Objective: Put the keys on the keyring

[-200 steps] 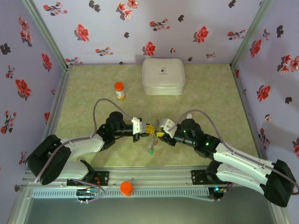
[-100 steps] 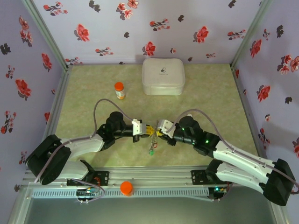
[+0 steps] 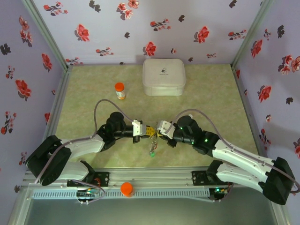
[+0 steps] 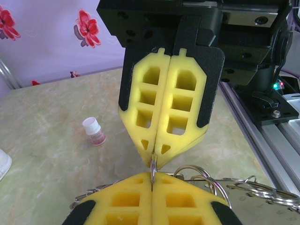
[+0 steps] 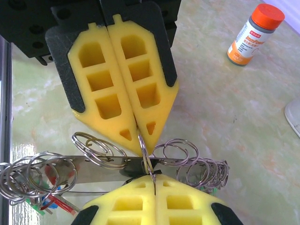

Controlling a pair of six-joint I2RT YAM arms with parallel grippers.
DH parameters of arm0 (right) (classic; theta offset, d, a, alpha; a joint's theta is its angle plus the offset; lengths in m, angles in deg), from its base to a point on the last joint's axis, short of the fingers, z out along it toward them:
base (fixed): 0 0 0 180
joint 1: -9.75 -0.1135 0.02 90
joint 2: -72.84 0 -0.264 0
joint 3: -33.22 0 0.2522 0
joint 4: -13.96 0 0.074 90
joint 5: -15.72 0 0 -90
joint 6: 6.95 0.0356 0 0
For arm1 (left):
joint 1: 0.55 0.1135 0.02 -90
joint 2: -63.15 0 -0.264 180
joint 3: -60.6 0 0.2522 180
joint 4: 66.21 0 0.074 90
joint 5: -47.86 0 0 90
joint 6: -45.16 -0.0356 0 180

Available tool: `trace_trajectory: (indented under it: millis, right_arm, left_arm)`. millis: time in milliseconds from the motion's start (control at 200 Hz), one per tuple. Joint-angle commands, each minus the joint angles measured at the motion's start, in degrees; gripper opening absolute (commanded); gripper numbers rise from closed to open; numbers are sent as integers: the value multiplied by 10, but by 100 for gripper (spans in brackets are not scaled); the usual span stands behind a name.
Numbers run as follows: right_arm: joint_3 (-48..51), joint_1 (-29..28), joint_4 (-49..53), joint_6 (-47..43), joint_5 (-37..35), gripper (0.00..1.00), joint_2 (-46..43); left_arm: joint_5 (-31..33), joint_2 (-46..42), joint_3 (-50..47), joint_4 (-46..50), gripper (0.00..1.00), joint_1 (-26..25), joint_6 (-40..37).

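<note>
From above, the left gripper (image 3: 148, 130) and right gripper (image 3: 159, 133) meet tip to tip over the middle of the table (image 3: 211, 98). The keyring (image 3: 154, 137) sits between them, and the keys (image 3: 153, 150) trail toward the front rail. The wrist cameras add what that view blurs: both sets of jaws are pressed together on one thin wire loop of the keyring, with more loops and coloured tags bunched alongside. A small white-capped bottle (image 4: 93, 131) stands well apart. Free table stretches back to the orange-capped bottle (image 3: 120, 90) and white box (image 3: 163, 76).
</note>
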Motion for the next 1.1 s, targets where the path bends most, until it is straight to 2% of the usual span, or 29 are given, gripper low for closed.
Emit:
trace_trajectory:
  millis: [0, 175, 275, 430, 485, 710, 1095]
  right_arm:
    - [-22, 3, 17, -7, -16, 0, 17]
    - [-32, 2, 10, 8, -4, 0, 69]
    - [-24, 2, -20, 22, 2, 0, 69]
    - [7, 3, -46, 20, -14, 20, 17]
    - [22, 3, -54, 16, -9, 23, -7]
    - [20, 3, -51, 4, 11, 23, -21]
    - [12, 3, -76, 12, 30, 18, 2]
  left_arm:
    - [-21, -11, 4, -20, 0, 3, -8]
    - [-36, -8, 7, -64, 0, 3, 27]
    - [-37, -3, 6, -78, 0, 3, 36]
    - [-36, 11, -9, -106, 0, 3, 48]
    - [-36, 18, -14, -122, 0, 2, 58]
    - [-38, 47, -23, -183, 0, 3, 96]
    - [-49, 54, -25, -196, 0, 3, 103]
